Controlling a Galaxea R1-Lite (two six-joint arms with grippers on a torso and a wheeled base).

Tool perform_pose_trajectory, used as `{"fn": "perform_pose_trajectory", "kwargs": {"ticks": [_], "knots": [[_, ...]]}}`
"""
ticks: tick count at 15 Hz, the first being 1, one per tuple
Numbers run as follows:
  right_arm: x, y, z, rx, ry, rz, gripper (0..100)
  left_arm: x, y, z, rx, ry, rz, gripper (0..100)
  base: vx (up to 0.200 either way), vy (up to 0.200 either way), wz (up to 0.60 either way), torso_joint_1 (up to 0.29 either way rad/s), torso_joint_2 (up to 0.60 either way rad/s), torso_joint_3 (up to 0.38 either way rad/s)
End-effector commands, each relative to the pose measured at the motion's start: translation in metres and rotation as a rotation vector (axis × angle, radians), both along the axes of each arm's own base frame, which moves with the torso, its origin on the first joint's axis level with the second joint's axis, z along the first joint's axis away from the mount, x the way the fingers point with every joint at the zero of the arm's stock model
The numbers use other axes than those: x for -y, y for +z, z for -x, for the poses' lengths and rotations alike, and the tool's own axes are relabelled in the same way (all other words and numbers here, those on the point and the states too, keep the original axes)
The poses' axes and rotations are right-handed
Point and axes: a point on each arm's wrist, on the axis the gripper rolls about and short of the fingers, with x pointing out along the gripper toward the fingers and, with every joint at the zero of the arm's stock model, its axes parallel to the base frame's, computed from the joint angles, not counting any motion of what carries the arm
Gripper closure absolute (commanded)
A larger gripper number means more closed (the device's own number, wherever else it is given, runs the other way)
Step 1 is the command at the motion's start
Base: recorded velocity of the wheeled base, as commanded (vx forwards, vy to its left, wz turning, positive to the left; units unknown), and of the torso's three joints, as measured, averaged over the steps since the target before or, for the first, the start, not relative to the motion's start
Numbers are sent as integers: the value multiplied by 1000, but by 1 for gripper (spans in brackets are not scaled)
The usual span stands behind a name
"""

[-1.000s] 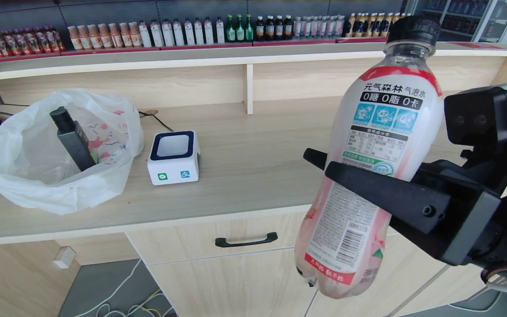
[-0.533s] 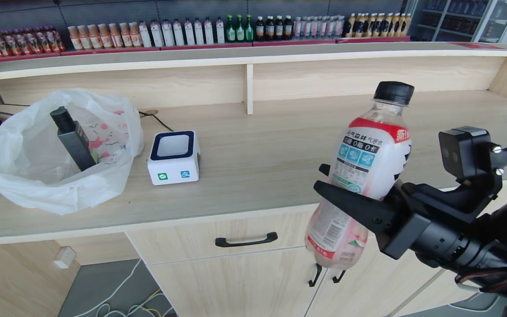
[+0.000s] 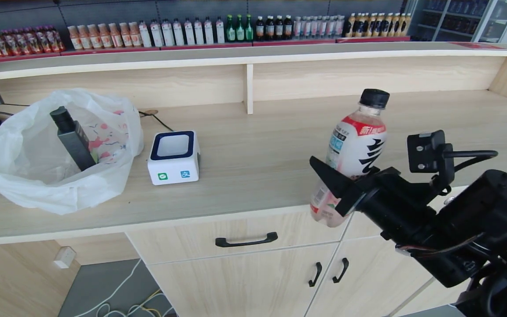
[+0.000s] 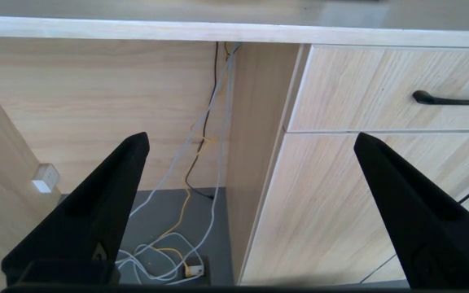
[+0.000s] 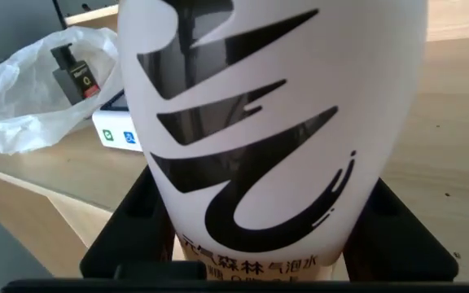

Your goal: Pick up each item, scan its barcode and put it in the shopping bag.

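Bottle (image 3: 359, 147) was pale pink with black brush strokes and red band, shopping bag (image 3: 38, 189) translucent white with pink print, scanner (image 3: 173, 169) white, navy-rimmed, counter (image 3: 258, 154) pale woodgrain.

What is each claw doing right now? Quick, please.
Left claw: open, holding nothing.
Right claw: closed on the pink drink bottle.

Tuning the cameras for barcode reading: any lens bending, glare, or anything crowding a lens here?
Head view: counter lines bow slightly; even light, no hard glare on the scanner. Right wrist view: the bottle in the right hand crowds the lens. Left wrist view: the open left hand shows as dark silhouette against the cabinet.
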Motion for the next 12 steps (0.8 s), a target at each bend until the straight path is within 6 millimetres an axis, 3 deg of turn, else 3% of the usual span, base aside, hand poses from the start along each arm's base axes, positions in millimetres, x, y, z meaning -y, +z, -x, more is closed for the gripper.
{"fn": "perform_pose_trajectory", "kwargs": {"ticks": [1, 3, 4, 6, 9, 12], "knots": [[-9, 5, -24, 37, -98, -17, 100, 0, 0, 0, 0, -1, 0, 0, 0, 0, 0, 0, 0, 0], [-2, 7, -32, 49, -174, -15, 100, 0, 0, 0, 0, -1, 2, 0, 0, 0, 0, 0, 0, 0], [11, 5, -39, 52, -285, 17, 100, 0, 0, 0, -1, -1, 2, 0, 0, 0, 0, 0, 0, 0], [17, 21, -62, 108, -384, -33, 100, 0, 0, 0, 0, -1, 2, 0, 0, 0, 0, 0, 0, 0], [11, 30, -81, 156, -409, -68, 100, 0, 0, 0, 0, -1, 5, 0, 0, 0, 0, 0, 0, 0], [7, 31, -82, 162, -402, -72, 100, 0, 0, 0, 0, -1, 3, 0, 0, 200, 0, -2, 1, 5]]}}
